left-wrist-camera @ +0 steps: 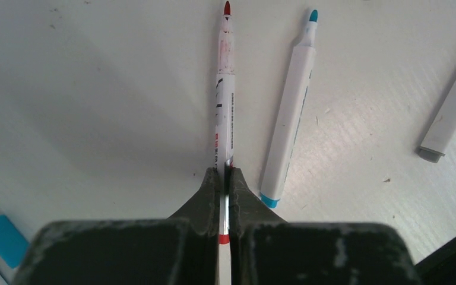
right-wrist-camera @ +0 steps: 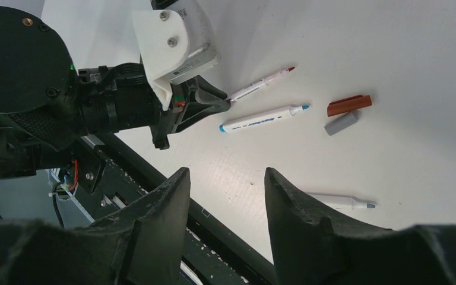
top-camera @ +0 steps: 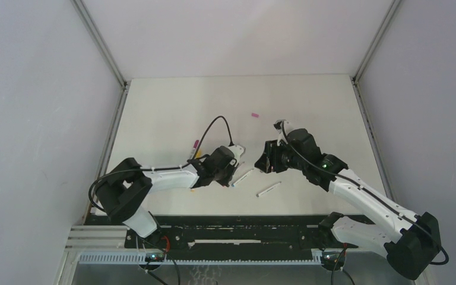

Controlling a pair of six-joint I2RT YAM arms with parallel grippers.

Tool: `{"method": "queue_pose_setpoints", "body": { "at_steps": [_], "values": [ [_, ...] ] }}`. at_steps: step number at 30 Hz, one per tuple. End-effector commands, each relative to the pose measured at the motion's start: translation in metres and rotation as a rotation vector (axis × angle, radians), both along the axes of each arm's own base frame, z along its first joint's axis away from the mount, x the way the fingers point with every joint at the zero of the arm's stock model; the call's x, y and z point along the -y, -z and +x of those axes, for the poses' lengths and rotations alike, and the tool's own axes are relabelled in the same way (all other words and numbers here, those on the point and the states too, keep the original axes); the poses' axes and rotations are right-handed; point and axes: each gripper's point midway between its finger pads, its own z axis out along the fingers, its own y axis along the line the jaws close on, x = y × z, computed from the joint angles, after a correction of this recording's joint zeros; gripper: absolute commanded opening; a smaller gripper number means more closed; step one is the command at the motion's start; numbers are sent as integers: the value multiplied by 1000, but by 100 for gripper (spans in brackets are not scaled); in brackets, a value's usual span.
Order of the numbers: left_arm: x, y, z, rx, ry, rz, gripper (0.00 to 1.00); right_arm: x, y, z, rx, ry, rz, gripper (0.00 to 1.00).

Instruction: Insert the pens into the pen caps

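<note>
Dark fingers of the left tool fill the bottom of its wrist view. They are pinched tight on the barrel of a red-tipped pen, which runs straight out ahead with its nib bare and pointing away. The hold sits toward the rear of the barrel, and a red band shows between the fingers. I cannot tell whether the pen is lifted off the white counter or only resting on it.

Just beside it, nearly parallel, lies a blue-tipped pen, also uncapped. A third pen with a grey end lies off to the right.

Across from this, the right tool hangs with its jaws partly apart and nothing between them. Beyond the two pens, a dark red cap and a grey cap lie close together.

These pens look light, stiff and smooth, so I would expect one to twist or slide in narrow fingers. A firm grip on the mid-barrel, well clear of the soft nib, seems best. The caps are tiny and would likely skid if nudged.

Black print runs along the red pen's barrel and blue print along its neighbour's, both too small to read.
</note>
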Motion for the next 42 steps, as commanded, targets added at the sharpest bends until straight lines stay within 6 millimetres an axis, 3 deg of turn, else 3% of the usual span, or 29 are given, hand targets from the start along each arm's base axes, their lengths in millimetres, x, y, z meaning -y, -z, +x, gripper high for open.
{"method": "queue_pose_setpoints", "body": {
  "at_steps": [1, 3, 6, 8, 18, 24, 27, 36, 42],
  "values": [
    [9, -35, 6, 67, -44, -120, 0, -4, -14, 3, 30, 18, 70, 53],
    [23, -67, 0, 84, -24, -277, 0, -7, -16, 2, 20, 17, 100, 60],
    [39, -122, -13, 131, 11, -550, 0, -12, -22, 1, 15, 16, 159, 63],
    [42, -147, -22, 151, 30, -663, 0, -16, -26, 0, 1, 16, 212, 64],
    [42, -195, -51, 182, 175, -795, 0, -31, -65, -6, 18, -47, 445, 67],
    [44, -205, -61, 188, 220, -813, 0, -29, -78, -3, 46, -39, 482, 66],
    [46, -207, -67, 192, 249, -813, 0, -29, -79, -2, 42, -35, 492, 60],
    [48, -206, -64, 187, 238, -789, 0, -36, -84, -8, 31, -100, 522, 0],
    [54, -198, -57, 156, 218, -749, 23, -40, -93, -13, 54, -150, 547, 0]
  ]
}}
